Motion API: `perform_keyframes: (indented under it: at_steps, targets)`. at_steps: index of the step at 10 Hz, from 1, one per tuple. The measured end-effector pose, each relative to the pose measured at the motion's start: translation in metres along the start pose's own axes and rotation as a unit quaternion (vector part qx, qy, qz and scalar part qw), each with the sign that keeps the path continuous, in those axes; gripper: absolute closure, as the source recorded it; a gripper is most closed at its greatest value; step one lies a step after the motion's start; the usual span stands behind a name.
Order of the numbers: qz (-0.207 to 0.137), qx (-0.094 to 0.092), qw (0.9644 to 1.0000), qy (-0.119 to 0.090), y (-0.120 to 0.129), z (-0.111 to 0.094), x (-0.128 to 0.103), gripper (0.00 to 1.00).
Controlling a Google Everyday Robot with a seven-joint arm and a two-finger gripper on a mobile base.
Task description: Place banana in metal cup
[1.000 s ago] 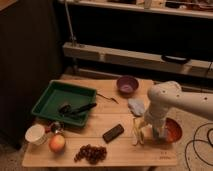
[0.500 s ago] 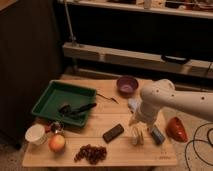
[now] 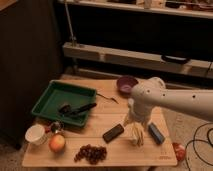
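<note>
Since the banana [image 3: 136, 135] lies flat on the wooden table [image 3: 107, 117] and not in any cup, you are at the pick-up step, I think. The banana sits at approx. 4 o'clock from the table's middle. A black block [image 3: 113, 133] is just beside it at its 9 o'clock, and a blue thing [image 3: 156, 133] is at its 3.

The gripper [image 3: 134, 121] hangs right over the banana's top end, on the white arm [image 3: 170, 100] that reaches in from 3 o'clock. It is part open, and it doesn't have hold of the banana.

Next move, my guess: get a firm hold, lift, then carry the banana across to the metal cup [image 3: 54, 127]. That cup is well apart at approx. 8 o'clock, near the white cup [image 3: 36, 134] and the apple [image 3: 57, 143]. The cup is small and the banana is long, so go in end first w/ care not to tip it.

Containers:
- The green tray [image 3: 50, 95] at 10 o'clock holds dark tools.
- The purple bowl [image 3: 126, 84] at 1 o'clock shows nothing inside.
- The white cup looks the same.
- The metal cup's inside can't be seen.
</note>
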Motion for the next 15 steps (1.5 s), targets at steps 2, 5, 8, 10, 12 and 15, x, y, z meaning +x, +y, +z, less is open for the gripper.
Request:
perform_keyframes:
  at_steps: [2, 5, 8, 10, 12, 15]
  targets:
    - [0.002, 0.01, 0.9999, 0.006, 0.001, 0.021, 0.002, 0.35]
    - [0.005, 0.028, 0.9995, 0.014, -0.004, 0.038, 0.002, 0.35]
    - [0.013, 0.043, 0.999, 0.011, -0.015, 0.047, 0.001, 0.35]
    - [-0.002, 0.028, 0.9996, 0.007, -0.025, 0.052, -0.001, 0.35]
    - [-0.041, -0.027, 0.9987, 0.012, -0.032, 0.054, -0.007, 0.35]
    - [-0.111, -0.086, 0.9897, 0.028, -0.032, 0.058, -0.012, 0.35]
